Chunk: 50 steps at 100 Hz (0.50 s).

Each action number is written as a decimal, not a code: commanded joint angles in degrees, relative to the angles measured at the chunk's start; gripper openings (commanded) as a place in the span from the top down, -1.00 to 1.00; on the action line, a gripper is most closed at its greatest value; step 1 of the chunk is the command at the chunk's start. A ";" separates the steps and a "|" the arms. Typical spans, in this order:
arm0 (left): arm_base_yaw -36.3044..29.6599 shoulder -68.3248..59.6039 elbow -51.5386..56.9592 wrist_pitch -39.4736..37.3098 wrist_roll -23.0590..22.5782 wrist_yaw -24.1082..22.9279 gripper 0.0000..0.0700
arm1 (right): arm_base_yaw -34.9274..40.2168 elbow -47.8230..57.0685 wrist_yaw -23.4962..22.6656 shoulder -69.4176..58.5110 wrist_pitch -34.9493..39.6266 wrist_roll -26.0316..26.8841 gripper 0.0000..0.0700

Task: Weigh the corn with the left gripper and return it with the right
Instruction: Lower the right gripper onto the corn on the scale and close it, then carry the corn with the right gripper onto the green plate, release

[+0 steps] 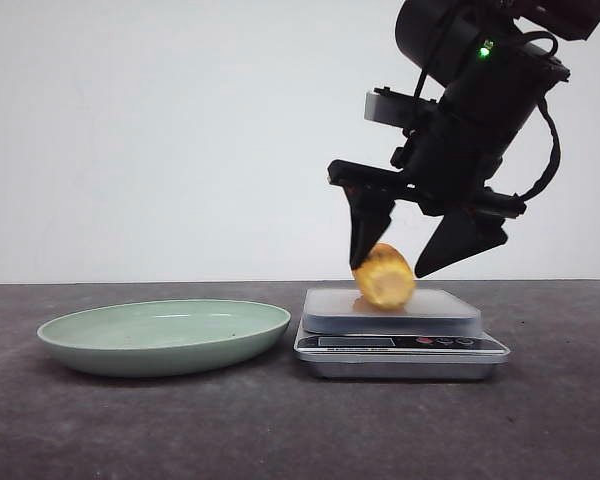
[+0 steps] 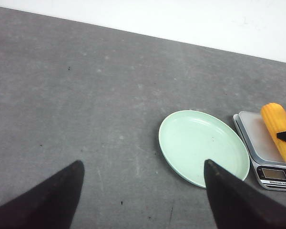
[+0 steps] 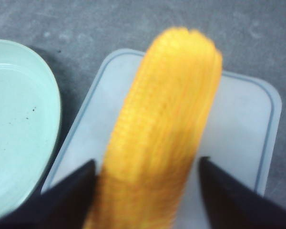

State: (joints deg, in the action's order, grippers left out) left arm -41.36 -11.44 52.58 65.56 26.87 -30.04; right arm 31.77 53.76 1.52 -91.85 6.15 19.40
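The orange-yellow corn [image 1: 384, 277] lies on the scale's white platform [image 1: 435, 312], looking blurred. It also shows in the left wrist view [image 2: 279, 131] and the right wrist view [image 3: 162, 129]. My right gripper [image 1: 389, 270] reaches down over the scale with its fingers on either side of the corn. In the right wrist view [image 3: 147, 161] one finger touches the corn and the other stands a little apart, so the jaws are open. My left gripper [image 2: 143, 162] is open and empty above bare table, beside the green plate [image 2: 202, 145]. It is out of the front view.
The pale green plate [image 1: 165, 335] sits empty just left of the silver scale [image 1: 400, 350], nearly touching it. The scale's display and buttons face the front. The grey table runs back to a white wall.
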 commanded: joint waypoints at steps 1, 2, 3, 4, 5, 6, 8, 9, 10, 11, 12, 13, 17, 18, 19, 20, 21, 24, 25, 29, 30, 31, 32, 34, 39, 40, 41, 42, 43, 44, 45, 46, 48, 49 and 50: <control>-0.28 0.04 0.70 -0.48 0.44 -0.24 -0.34 | 0.37 1.11 -0.02 -1.38 0.02 1.84 0.78; -0.26 0.04 0.70 -0.46 0.44 -0.24 -0.34 | 0.37 1.11 0.00 -1.38 0.00 1.97 0.84; -0.26 0.04 0.70 -0.48 0.44 -0.24 -0.34 | 0.39 1.11 -0.02 -1.38 0.00 2.12 0.91; -0.26 0.04 0.70 -0.48 0.44 -0.24 -0.34 | 0.42 1.11 -0.02 -1.38 -0.04 2.29 0.97; -0.26 0.04 0.70 -0.48 0.44 -0.24 -0.34 | 0.42 1.11 -0.02 -1.38 -0.07 2.45 1.00; -0.26 0.04 0.70 -0.48 0.44 -0.24 -0.34 | 0.42 1.11 0.00 -1.38 -0.11 2.60 1.00; -0.26 0.04 0.70 -0.50 0.44 -0.24 -0.34 | 0.42 1.11 0.02 -1.38 -0.15 2.80 1.00; -0.26 0.04 0.70 -0.50 0.42 -0.24 -0.34 | 0.42 1.11 0.02 -1.38 -0.17 2.86 1.00; -0.26 0.04 0.70 -0.50 0.42 -0.24 -0.34 | 0.42 1.11 0.02 -1.38 -0.22 2.97 1.00; -0.26 0.04 0.70 -0.52 0.42 -0.24 -0.34 | 0.42 1.11 0.02 -1.38 -0.22 3.06 1.00; -0.26 0.04 0.70 -0.52 0.42 -0.24 -0.34 | 0.44 1.11 0.02 -1.38 -0.24 3.17 1.00; -0.26 0.04 0.70 -0.52 0.42 -0.24 -0.34 | 0.46 1.11 0.07 -1.38 -0.26 3.21 1.00; -0.26 0.04 0.70 -0.50 0.39 -0.24 -0.34 | 0.52 1.11 0.33 -1.36 -0.35 3.23 1.00; -0.26 0.04 0.70 -0.50 0.39 -0.24 -0.34 | 0.52 1.11 0.44 -1.36 -0.37 3.23 1.00; -0.26 0.04 0.70 -0.50 0.39 -0.24 -0.34 | 0.55 1.11 0.52 -1.33 -0.39 3.23 1.00; -0.26 0.04 0.70 -0.50 0.39 -0.24 -0.34 | 0.57 1.11 0.55 -1.31 -0.42 3.23 1.00; -0.26 0.04 0.70 -0.52 0.39 -0.24 -0.34 | 0.63 1.14 0.61 -1.27 -0.44 3.21 1.00; -0.26 0.04 0.70 -0.57 0.39 -0.24 -0.34 | 0.70 1.14 0.90 -0.92 -0.37 3.17 1.00; -0.26 0.04 0.70 -0.57 0.39 -0.24 -0.34 | 0.70 1.14 0.96 -0.74 -0.33 3.13 1.00; -0.26 0.04 0.70 -0.57 0.37 -0.24 -0.34 | 0.81 1.14 1.11 0.24 -0.17 3.04 1.00; -0.26 0.04 0.70 -0.57 0.39 -0.24 -0.34 | 0.83 1.14 1.11 0.52 -0.15 3.02 1.00; -0.26 0.04 0.70 -0.57 0.39 -0.24 -0.34 | 0.85 1.14 1.09 0.83 -0.17 2.95 1.00; -0.26 0.04 0.70 -0.59 0.39 -0.24 -0.34 | 0.92 1.16 1.09 1.14 -0.15 2.89 1.00; -0.26 0.04 0.70 -0.63 0.39 -0.24 -0.34 | 1.07 1.22 1.11 1.84 -0.13 2.75 1.00; -0.26 0.04 0.70 -0.72 0.39 -0.22 -0.34 | 1.55 1.53 1.05 3.89 -0.09 2.51 1.00; -0.26 0.04 0.70 -0.74 0.39 -0.22 -0.34 | 1.66 1.62 0.98 4.35 -0.09 2.49 1.00; -0.26 0.04 0.70 -0.74 0.39 -0.22 -0.34 | 1.77 1.75 0.92 4.74 -0.09 2.49 1.00; -0.26 0.04 0.70 -0.76 0.39 -0.22 -0.34 | 1.92 1.90 0.83 5.14 -0.04 2.49 1.00; -0.26 0.04 0.70 -0.76 0.39 -0.22 -0.34 | 2.08 2.08 0.77 5.46 -0.02 2.47 1.00; -0.26 0.04 0.70 -0.79 0.39 -0.22 -0.34 | 2.25 2.29 0.63 5.77 0.07 2.47 1.00; -0.26 0.04 0.70 -0.79 0.39 -0.24 -0.34 | 2.43 2.54 0.48 6.10 0.13 2.45 1.00; -0.26 0.04 0.70 -0.79 0.39 -0.22 -0.34 | 2.62 2.78 0.33 6.40 0.22 2.45 1.00; -0.26 0.04 0.70 -0.79 0.39 -0.22 -0.34 | 2.95 3.37 0.00 6.99 0.42 2.45 1.00; -0.26 0.04 0.70 -0.79 0.37 -0.22 -0.34 | 3.15 3.65 -0.09 7.26 0.48 2.45 1.00; -0.26 0.04 0.70 -0.79 0.37 -0.24 -0.34 | 3.34 4.00 -0.24 7.50 0.57 2.47 1.00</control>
State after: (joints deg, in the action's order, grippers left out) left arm -41.36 -11.44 52.58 65.39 27.00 -30.06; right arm 33.54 54.43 1.98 -86.02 7.55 21.50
